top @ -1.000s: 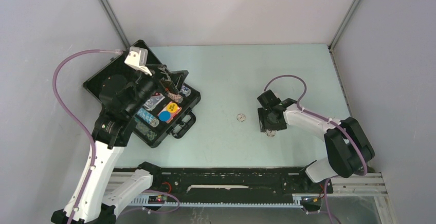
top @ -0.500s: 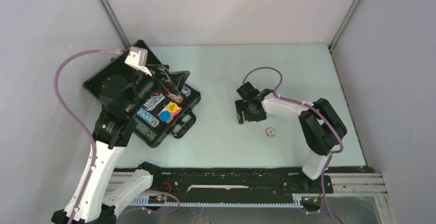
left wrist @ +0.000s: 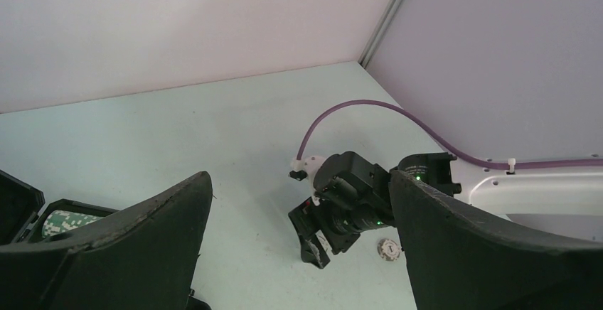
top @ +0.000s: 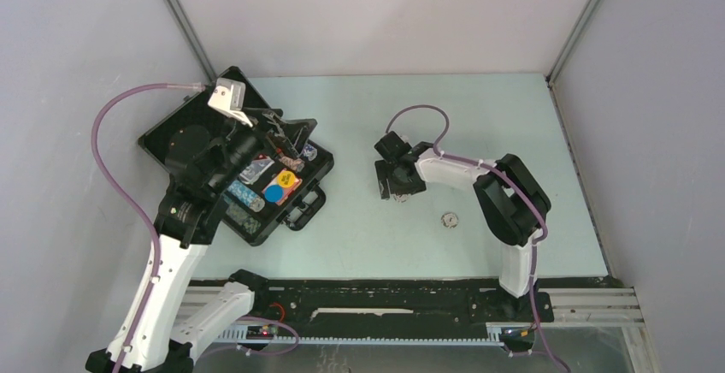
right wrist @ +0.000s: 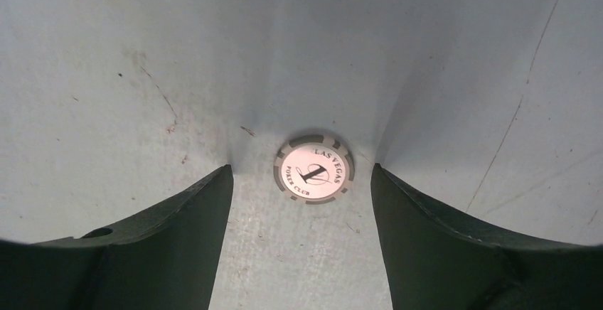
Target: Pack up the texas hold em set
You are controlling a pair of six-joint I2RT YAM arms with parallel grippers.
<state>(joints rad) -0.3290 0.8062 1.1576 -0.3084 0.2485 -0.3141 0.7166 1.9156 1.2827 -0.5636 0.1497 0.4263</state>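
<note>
The right claw [right wrist: 300, 175] hangs over the tabletop [right wrist: 107, 75] with its fingers spread. A grey-and-white poker chip [right wrist: 313, 168] marked "Las Vegas Poker Club" lies flat between them, touching neither. A second chip [top: 449, 219] lies nearby, closer to the arm bases. Well apart on the left, the open black briefcase [top: 162, 146] holds chip rows [top: 242, 195] and coloured discs [top: 275, 192]. The left claw [top: 291, 138] hovers above it, fingers wide apart.

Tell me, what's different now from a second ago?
The right arm swung left, away from one grey-and-white round poker chip, which lies bare; its open jaws now straddle a second such chip. Nothing was picked up. The left arm and the black hinged briefcase stayed put.
</note>
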